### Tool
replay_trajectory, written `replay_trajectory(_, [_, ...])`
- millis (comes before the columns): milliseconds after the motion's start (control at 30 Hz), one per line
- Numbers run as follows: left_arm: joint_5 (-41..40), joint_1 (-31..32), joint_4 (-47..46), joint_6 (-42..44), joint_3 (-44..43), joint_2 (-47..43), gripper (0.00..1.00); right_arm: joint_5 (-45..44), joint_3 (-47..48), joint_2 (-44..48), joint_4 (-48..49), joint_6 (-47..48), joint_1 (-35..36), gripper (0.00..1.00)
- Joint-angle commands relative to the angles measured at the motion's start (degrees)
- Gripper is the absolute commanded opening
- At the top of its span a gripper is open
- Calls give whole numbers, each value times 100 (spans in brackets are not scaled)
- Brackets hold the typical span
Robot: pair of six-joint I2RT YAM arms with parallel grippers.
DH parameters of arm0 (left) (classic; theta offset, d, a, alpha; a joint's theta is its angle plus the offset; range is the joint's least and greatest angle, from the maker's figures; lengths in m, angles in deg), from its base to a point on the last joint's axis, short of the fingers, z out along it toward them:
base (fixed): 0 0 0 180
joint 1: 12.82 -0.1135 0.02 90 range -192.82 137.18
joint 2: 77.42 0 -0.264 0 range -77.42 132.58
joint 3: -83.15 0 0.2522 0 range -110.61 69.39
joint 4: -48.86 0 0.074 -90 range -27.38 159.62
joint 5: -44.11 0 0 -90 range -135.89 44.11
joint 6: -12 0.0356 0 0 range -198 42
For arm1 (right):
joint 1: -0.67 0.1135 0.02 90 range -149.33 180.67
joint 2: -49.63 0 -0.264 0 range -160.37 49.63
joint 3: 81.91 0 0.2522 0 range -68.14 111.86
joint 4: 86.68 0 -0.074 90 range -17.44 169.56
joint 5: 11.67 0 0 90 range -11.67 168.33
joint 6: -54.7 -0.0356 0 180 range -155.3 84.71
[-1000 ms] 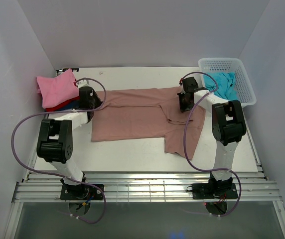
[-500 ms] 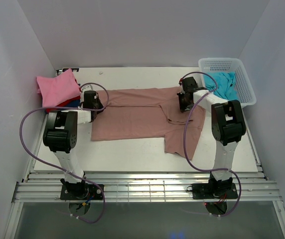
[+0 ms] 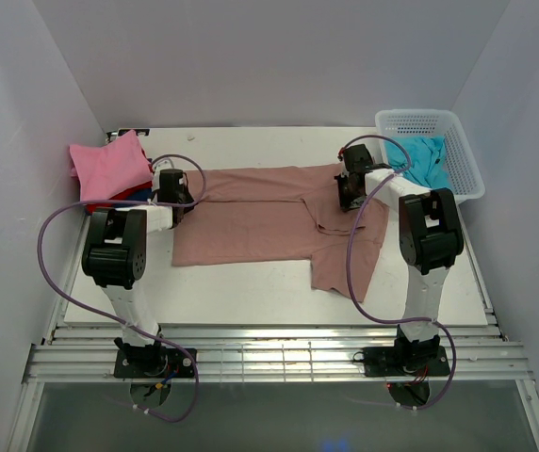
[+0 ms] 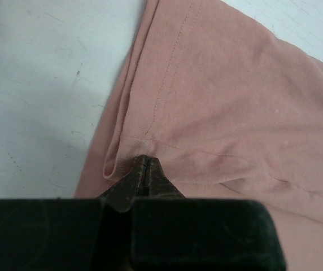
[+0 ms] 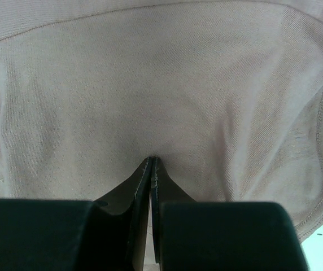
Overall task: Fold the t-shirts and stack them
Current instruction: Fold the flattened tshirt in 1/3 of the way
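The large rose-brown t-shirt (image 3: 260, 221) lies partly folded across the middle of the table. My left gripper (image 3: 179, 195) is at its left edge, and in the left wrist view it (image 4: 144, 160) is shut on the bunched hem (image 4: 129, 148). My right gripper (image 3: 350, 193) is at the shirt's far right part, and in the right wrist view it (image 5: 151, 161) is shut on a pinch of the cloth (image 5: 161, 96). A bright pink shirt (image 3: 109, 164) lies on a red one (image 3: 128, 196) at the far left. A turquoise shirt (image 3: 426, 160) lies in the basket.
The white lattice basket (image 3: 418, 118) stands at the far right corner. White walls close in the table on three sides. A purple cable loops from each arm, the right one (image 3: 352, 254) lying over the shirt's right side.
My left arm's elbow has swung in towards the table and its gripper has shifted slightly along the shirt's left edge. The right arm and the shirt have hardly moved.
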Motion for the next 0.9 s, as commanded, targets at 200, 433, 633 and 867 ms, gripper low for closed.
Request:
replay_trajectory(200, [-374,-171,398,127,-150,-102,0,-202,38,-348,-302,38,-13,8])
replay_trajectory(433, [-312,-338,468,144,-247,-5,0,-220,47,-357,-328,64,-21,8])
replay_trajectory(633, [-85,-391,425,144,-264,30,0,-193,65,-384,-346,64,-21,8])
replay_trajectory(867, [706,-356,-207,179,-335,-110,0,70,-49,-68,163,195,-13,8])
